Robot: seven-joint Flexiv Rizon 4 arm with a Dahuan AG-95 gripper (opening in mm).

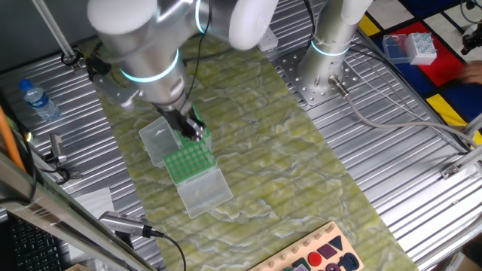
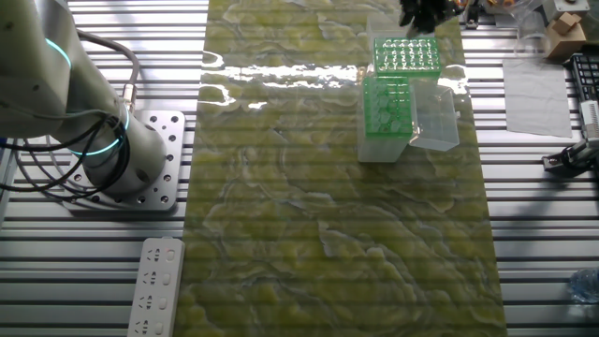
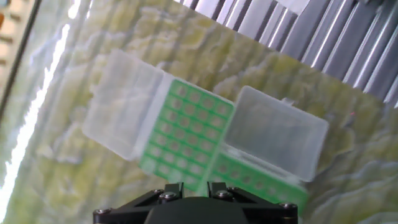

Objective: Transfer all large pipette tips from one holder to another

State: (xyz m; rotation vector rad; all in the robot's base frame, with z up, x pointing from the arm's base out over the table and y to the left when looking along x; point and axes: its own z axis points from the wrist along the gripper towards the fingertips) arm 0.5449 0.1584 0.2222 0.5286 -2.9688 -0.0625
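- Nearest in the hand view, the gripper (image 3: 188, 190) was seen only as a dark housing at the bottom edge; whether its jaws were spread or pressed together could not be told, and nothing was seen pinched.
- Just beyond, two green racks (image 3: 189, 134) were counted, set side by side on the yellow-green mat (image 1: 301, 173), each with one clear hinged lid (image 3: 124, 102) folded open, two lids in all.
- The large pipette tips (image 2: 407, 56) were seen as rows of pale dots in the rack that lay beneath the gripper (image 1: 192, 129); an exact count was not possible.
- The tips were judged light, stiff, thin-walled and slippery; a hold at the wide upper collar was judged best.
- Farther off, one water bottle (image 1: 39, 100) was seen at the left edge.
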